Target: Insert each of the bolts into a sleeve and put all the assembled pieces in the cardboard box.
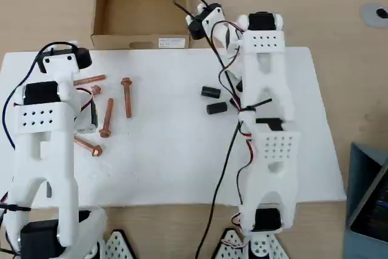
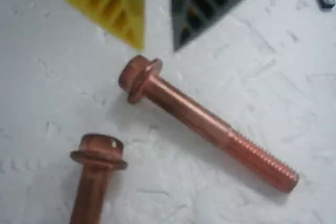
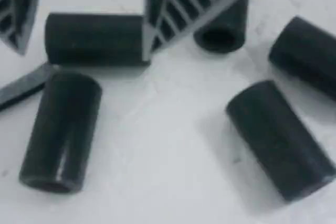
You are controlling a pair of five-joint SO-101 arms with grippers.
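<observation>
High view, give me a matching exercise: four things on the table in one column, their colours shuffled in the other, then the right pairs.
Things:
1. bolts
2. sleeves
3. cardboard box
4. mat

Colours:
A. brown
B. black
C. white
D. copper

Pairs: 1-D, 2-B, 3-A, 4-C.

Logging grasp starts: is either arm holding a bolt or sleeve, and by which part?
Nothing is held. The left gripper hangs over the bolts, jaws open; the right gripper hangs over the sleeves, jaws open too.
</observation>
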